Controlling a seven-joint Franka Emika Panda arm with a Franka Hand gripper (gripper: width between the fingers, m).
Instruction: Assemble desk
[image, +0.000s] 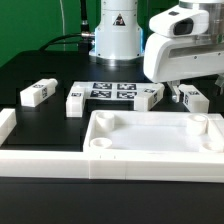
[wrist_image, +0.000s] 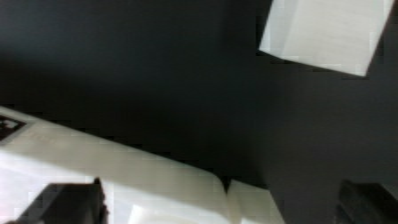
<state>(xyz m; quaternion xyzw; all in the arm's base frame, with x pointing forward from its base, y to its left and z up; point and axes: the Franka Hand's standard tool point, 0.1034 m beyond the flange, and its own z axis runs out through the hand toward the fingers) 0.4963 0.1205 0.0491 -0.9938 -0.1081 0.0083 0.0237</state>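
Observation:
The white desk top (image: 150, 138) lies at the front, rim up, with round sockets in its corners. Several short white legs with tags lie behind it: one at the exterior view's left (image: 38, 93), one beside the marker board (image: 75, 98), one (image: 150, 97) to the board's right, and one (image: 192, 99) under my gripper (image: 188, 86). In the wrist view my gripper (wrist_image: 214, 205) is open, and the end of a white leg (wrist_image: 151, 180) lies between its dark fingers (wrist_image: 63, 205), closer to one. I see a gap at the other finger.
The marker board (image: 112, 91) lies flat behind the desk top. A long low white border rail (image: 40, 160) runs along the front and turns up at the left. The robot base (image: 115, 35) stands at the back. Another white part (wrist_image: 324, 35) shows in the wrist view.

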